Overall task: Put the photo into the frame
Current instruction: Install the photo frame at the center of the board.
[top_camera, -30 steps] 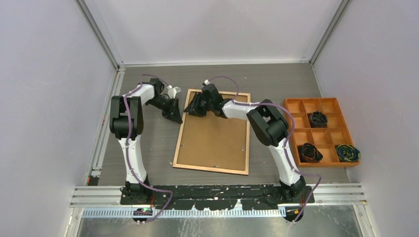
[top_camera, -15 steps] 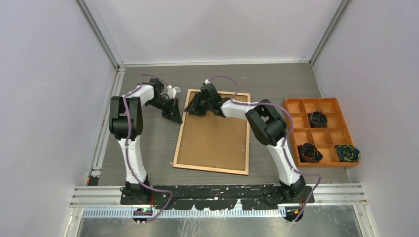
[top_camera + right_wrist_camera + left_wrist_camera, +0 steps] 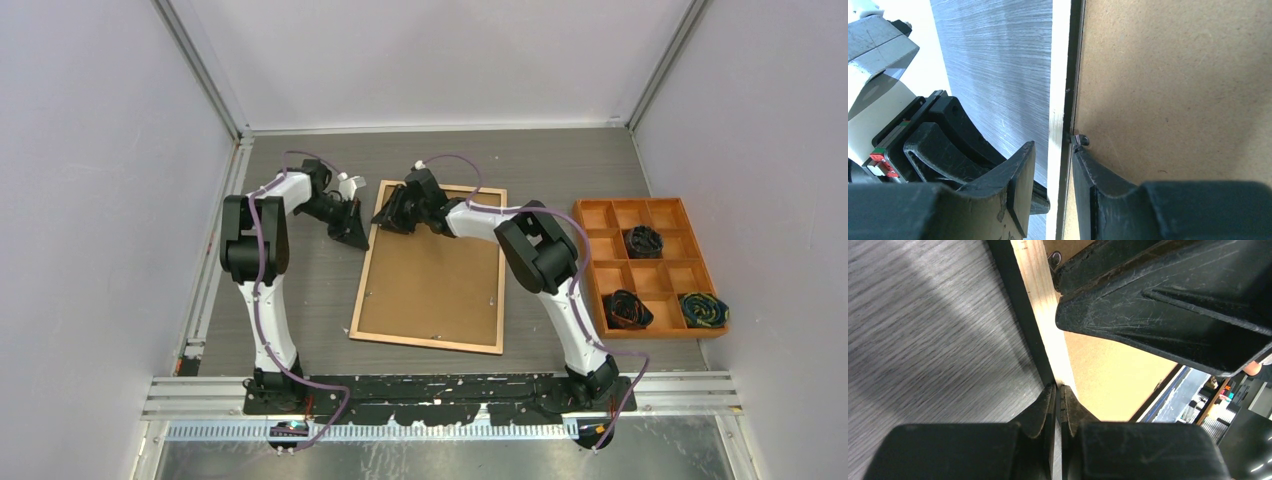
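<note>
The frame (image 3: 425, 342) lies back up on the table, its light wood rim around a brown backing board (image 3: 430, 280). The photo is hidden. My left gripper (image 3: 352, 236) sits just outside the frame's far left corner. In the left wrist view it (image 3: 1058, 390) is shut, its tips touching the outer edge of the wood rim (image 3: 1035, 295). My right gripper (image 3: 390, 218) is over the same corner. Its jaws (image 3: 1054, 150) stand apart astride the rim (image 3: 1059, 60), the inner finger at a small metal tab (image 3: 1081, 140) on the board (image 3: 1173, 75).
An orange compartment tray (image 3: 660, 263) stands at the right with dark bundles (image 3: 644, 240) (image 3: 627, 308) (image 3: 703, 309) in three cells. Grey walls close in the table on three sides. Both grippers crowd the frame's far left corner.
The right arm has edged slightly to the left over the frame's corner. The left arm and the frame lie as before.
</note>
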### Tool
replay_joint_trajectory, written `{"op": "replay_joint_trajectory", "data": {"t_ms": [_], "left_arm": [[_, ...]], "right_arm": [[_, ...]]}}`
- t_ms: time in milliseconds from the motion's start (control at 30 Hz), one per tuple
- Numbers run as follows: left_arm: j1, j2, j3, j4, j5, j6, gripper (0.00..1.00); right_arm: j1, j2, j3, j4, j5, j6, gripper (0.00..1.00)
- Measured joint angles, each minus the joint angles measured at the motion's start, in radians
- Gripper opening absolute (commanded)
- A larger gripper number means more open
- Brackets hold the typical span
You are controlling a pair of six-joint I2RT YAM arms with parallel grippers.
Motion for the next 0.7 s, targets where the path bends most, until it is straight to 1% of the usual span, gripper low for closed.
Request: {"op": "replay_joint_trajectory", "data": {"t_ms": [200, 267, 367, 467, 700], "left_arm": [[0.0, -0.001, 0.0, 0.0, 0.0, 0.003, 0.05], [0.0, -0.001, 0.0, 0.0, 0.0, 0.003, 0.05], [0.0, -0.002, 0.0, 0.0, 0.0, 0.003, 0.05], [0.0, -0.002, 0.0, -0.001, 0.0, 0.003, 0.05], [0.0, -0.002, 0.0, -0.001, -0.001, 0.006, 0.04]], "right_arm": [[-0.004, -0.003, -0.013, 0.019, -0.004, 0.008, 0.42], [-0.011, -0.013, -0.035, 0.041, -0.004, 0.009, 0.44], [-0.027, -0.05, -0.081, 0.041, -0.004, 0.003, 0.44], [-0.07, -0.088, -0.114, 0.024, -0.002, -0.011, 0.44], [-0.185, -0.11, -0.115, -0.037, 0.05, -0.087, 0.44]]}}
